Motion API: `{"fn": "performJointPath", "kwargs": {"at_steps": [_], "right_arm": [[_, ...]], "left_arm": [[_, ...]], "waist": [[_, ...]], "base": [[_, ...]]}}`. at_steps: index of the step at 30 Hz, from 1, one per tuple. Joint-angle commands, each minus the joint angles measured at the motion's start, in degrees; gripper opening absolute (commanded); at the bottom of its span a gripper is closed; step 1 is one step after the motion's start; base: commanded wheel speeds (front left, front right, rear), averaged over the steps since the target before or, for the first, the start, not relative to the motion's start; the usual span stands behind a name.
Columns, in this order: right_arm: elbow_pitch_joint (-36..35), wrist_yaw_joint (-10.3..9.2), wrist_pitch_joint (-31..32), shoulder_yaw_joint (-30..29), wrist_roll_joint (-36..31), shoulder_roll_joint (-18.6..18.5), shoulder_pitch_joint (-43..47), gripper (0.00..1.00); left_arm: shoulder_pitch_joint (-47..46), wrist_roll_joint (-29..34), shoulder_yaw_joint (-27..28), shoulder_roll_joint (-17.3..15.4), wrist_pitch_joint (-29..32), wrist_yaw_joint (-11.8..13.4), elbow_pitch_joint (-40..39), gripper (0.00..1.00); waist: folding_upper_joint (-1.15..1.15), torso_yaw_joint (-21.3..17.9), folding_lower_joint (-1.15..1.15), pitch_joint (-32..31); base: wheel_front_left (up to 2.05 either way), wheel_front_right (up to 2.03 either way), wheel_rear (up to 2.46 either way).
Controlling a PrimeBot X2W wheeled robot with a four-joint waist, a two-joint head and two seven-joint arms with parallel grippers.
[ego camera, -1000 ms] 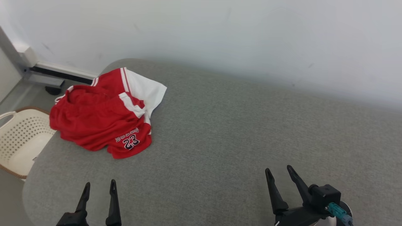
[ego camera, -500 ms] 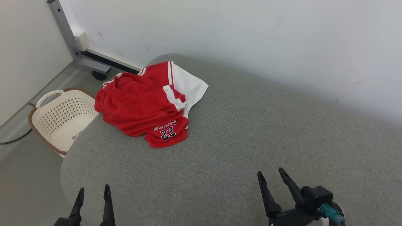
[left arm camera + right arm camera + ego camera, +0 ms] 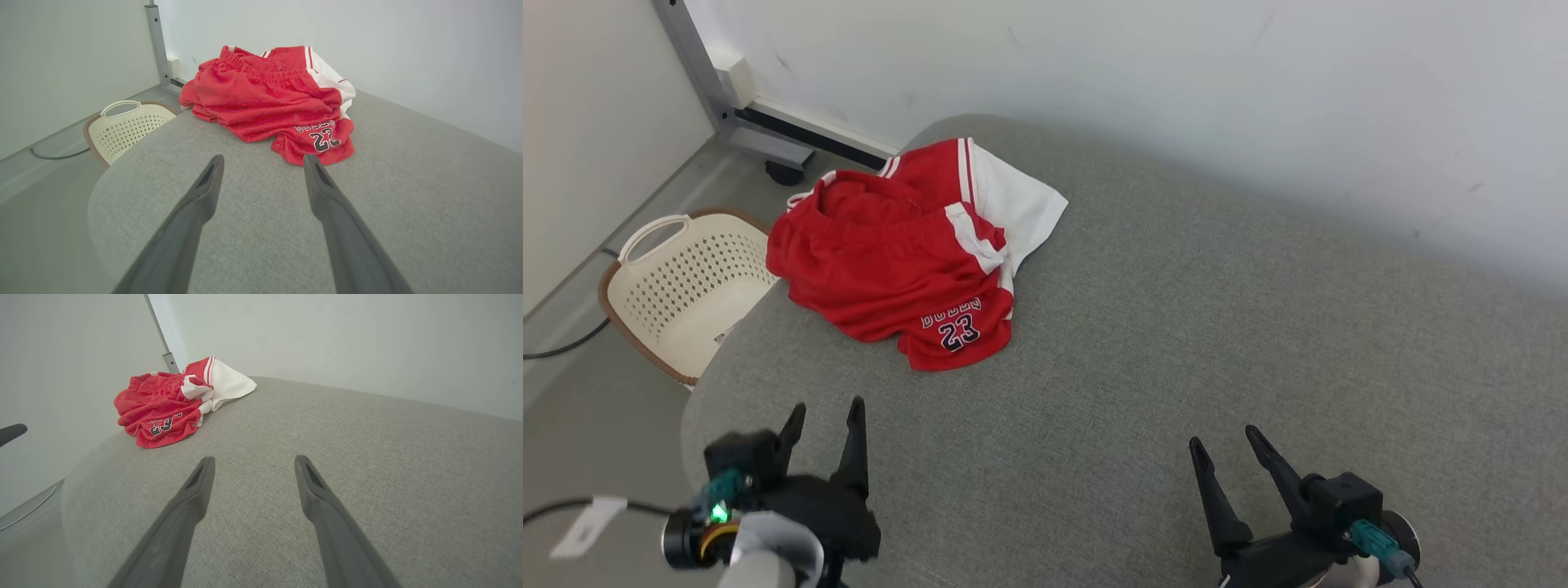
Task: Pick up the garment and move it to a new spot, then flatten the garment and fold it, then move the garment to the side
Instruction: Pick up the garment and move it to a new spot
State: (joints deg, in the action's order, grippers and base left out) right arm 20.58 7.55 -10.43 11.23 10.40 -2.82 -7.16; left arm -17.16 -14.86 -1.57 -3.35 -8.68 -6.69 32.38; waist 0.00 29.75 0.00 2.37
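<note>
Lying in a crumpled heap, the red and white garment [image 3: 907, 261] sits on the far left part of the gray, cloth-covered worktop [image 3: 1176, 327], close to the white wall [image 3: 1176, 82]. Its left side comes right up to the worktop's left edge. The number 23 shows in dark print on the part nearest the robot. A white panel spreads out flat on the side by the wall.

The left claw [image 3: 827, 404] is over the near left corner of the worktop. Its two dark fingers are apart, with nothing between them. In the left wrist view, this claw [image 3: 263, 157] points at the garment [image 3: 269, 102], near it but not touching.

The right claw [image 3: 1222, 435] is over the near edge, farther right. Its fingers are apart too and it holds nothing. In the right wrist view, that claw [image 3: 254, 457] is well apart from the garment [image 3: 163, 408].

A cream basket [image 3: 686, 278] with little holes stands on the floor [image 3: 572, 384], just beside the worktop's left edge.
</note>
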Motion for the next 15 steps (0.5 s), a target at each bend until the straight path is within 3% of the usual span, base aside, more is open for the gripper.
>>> {"fn": "performJointPath", "kwargs": {"at_steps": [1,10,15], "right_arm": [[-1.0,-0.12,0.7,0.5,-0.6,-0.1,-0.8,1.00],[-11.5,-0.12,6.6,0.2,-7.0,-0.3,-4.4,1.00],[-18.8,-0.12,10.2,-1.1,-9.1,-1.8,-3.3,1.00]], "left_arm": [[-3.7,-1.1,-0.1,-0.5,1.5,-0.2,2.1,1.00],[-26.3,-3.8,1.7,-4.7,13.7,0.7,13.7,1.00],[-34.0,-5.6,2.1,-7.2,22.2,0.3,18.2,1.00]], "waist": [[0.00,-0.9,0.00,1.9],[0.00,-10.5,0.00,15.1],[0.00,-14.5,0.00,21.2]], "base": [[0.00,0.00,0.00],[0.00,0.00,0.00],[0.00,0.00,0.00]]}}
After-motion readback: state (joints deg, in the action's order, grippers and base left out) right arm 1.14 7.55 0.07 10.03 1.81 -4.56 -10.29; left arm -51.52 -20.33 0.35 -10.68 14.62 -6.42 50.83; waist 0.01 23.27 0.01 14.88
